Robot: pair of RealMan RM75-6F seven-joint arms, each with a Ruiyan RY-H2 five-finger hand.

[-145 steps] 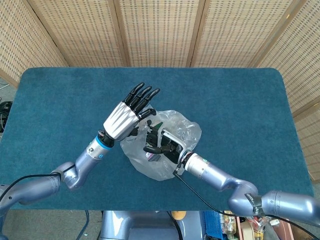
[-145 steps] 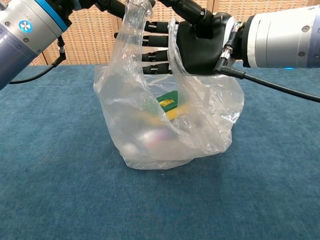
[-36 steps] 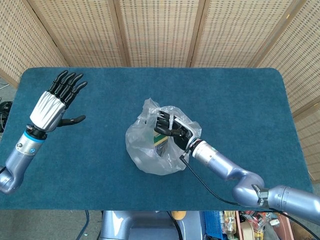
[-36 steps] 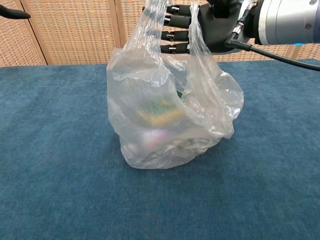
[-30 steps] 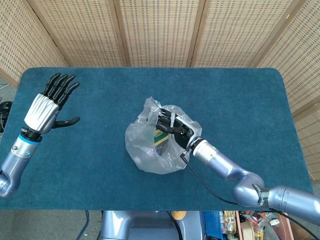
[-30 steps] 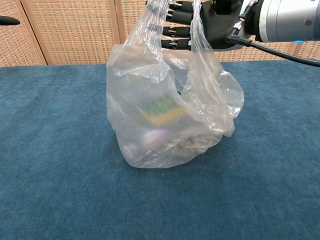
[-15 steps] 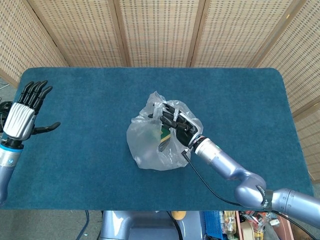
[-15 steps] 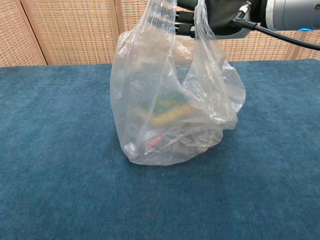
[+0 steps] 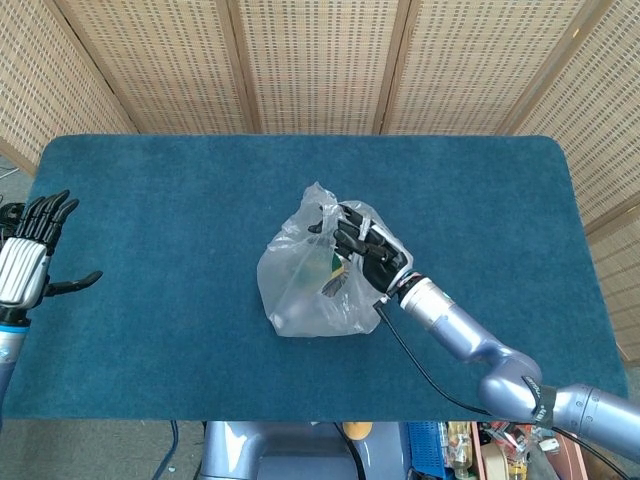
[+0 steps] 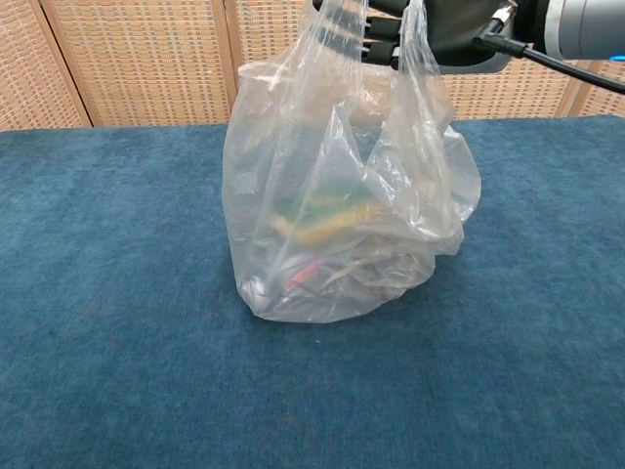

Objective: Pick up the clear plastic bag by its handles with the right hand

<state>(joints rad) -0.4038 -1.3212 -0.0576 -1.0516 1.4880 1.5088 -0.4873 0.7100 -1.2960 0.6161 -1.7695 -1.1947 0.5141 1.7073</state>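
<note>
A woven wicker screen (image 9: pixel 320 60) of folding panels fills the top of the head view, and below it a long table (image 9: pixel 150 200) covered in deep blue cloth takes up most of the frame. In the middle of that cloth, a little right of centre, sits the clear plastic bag (image 9: pixel 305 285), its body rounded and crumpled, with green and yellow items (image 10: pixel 322 220) showing dimly through the film in the chest view; its base looks to be touching the cloth there, though I cannot be sure how much weight rests on it. The bag's handles (image 10: pixel 376 59) are drawn up to the top centre of the chest view, where they loop around the dark fingers (image 10: pixel 381 39) of the right hand (image 9: pixel 368 255), which grips them from the upper right. Far off at the left edge of the head view, the left hand (image 9: pixel 28 262) hovers with fingers spread apart, holding nothing.
</note>
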